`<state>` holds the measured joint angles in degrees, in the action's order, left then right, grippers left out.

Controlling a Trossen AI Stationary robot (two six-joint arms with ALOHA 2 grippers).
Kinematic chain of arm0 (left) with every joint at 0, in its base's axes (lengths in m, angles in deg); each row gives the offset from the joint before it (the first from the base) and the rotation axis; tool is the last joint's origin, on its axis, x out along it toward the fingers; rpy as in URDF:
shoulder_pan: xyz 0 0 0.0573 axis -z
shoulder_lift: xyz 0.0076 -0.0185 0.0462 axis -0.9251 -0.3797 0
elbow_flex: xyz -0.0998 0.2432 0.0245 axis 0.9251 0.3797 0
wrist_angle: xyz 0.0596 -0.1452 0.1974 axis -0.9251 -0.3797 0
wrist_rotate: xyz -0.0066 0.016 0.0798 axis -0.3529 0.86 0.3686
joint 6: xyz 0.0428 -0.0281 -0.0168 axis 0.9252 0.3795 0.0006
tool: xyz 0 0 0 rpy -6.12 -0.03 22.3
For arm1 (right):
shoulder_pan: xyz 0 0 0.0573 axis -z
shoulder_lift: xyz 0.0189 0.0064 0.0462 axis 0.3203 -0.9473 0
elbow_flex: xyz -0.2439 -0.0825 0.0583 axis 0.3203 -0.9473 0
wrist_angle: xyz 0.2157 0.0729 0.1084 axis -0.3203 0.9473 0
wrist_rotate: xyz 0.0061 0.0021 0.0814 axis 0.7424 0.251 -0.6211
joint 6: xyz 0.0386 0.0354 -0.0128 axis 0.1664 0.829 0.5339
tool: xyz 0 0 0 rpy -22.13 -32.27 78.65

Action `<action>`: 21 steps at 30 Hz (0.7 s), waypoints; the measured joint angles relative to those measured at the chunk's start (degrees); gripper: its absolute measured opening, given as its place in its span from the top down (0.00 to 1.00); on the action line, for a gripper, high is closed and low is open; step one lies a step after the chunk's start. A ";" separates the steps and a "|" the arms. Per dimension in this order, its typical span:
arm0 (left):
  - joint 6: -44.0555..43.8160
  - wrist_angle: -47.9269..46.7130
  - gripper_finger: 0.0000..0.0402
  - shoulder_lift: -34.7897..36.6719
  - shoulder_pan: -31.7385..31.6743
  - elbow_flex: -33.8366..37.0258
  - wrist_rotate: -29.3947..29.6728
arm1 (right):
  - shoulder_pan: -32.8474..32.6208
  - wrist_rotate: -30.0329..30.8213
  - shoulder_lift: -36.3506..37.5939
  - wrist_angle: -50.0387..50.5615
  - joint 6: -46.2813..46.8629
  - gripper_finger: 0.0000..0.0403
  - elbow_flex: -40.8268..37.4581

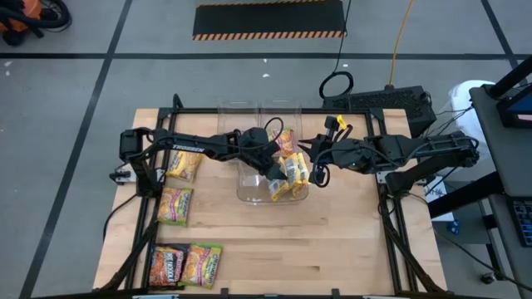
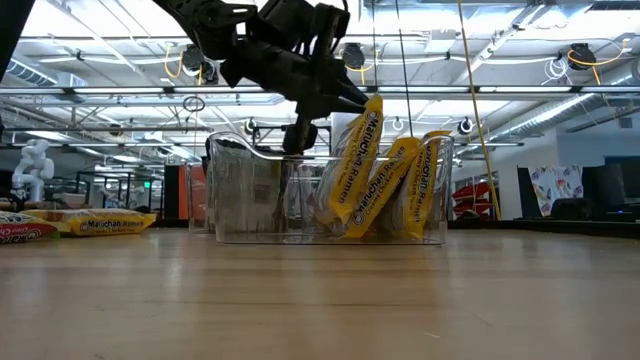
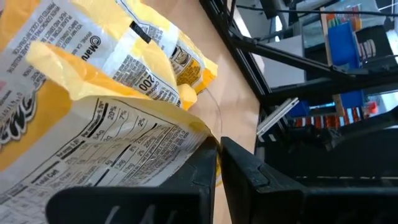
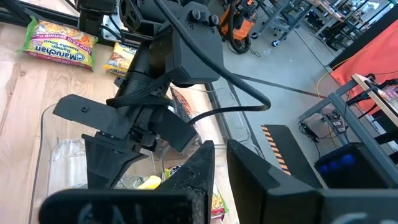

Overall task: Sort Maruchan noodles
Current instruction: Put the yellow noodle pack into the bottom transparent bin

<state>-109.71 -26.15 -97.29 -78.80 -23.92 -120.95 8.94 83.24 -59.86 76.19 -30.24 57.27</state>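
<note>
the clear plastic bin [image 1: 249,193] stands in the middle of the wooden worktop [image 1: 332,241], and everything here is placed from it. inside the bin, at the side toward the right arm, several yellow packets [image 2: 362,170] of maruchan noodles stand on their edges and lean on each other. the left gripper [image 1: 278,170] is over the bin, up at the top corner of the tallest yellow packet; in the left wrist view its fingers [image 3: 205,168] are almost together, with only a thin gap, and the corner of a yellow packet lies just against them, but i cannot tell if they really pinch it. the right gripper [image 1: 309,158] hangs just beside the bin, on its right-arm side, with narrow space between its fingers [image 4: 202,168]; nothing shows between them. well apart from the bin, on the left-arm side of the worktop, more packets lie flat: a yellow one [image 1: 184,165], a lime-green one [image 1: 174,205], and nearer the front edge a dark one [image 1: 167,265] touching another lime-green one [image 1: 204,264]
</note>
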 joint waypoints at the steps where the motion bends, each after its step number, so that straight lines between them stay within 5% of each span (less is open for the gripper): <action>1: 0.60 -0.09 0.93 0.00 0.00 0.00 0.25 | 0.00 0.00 0.00 0.00 0.00 0.90 0.00; 9: 5.03 -9.15 0.93 -0.02 -0.80 -0.09 8.95 | 0.00 -0.02 0.00 0.00 0.00 0.90 0.00; 21: 8.20 -7.26 0.94 -0.02 -0.98 -0.09 9.43 | 0.00 -0.02 0.00 0.00 0.00 0.90 0.00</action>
<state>-101.51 -33.41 -97.31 -79.78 -24.01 -111.51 8.94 83.22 -59.86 76.19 -30.24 57.27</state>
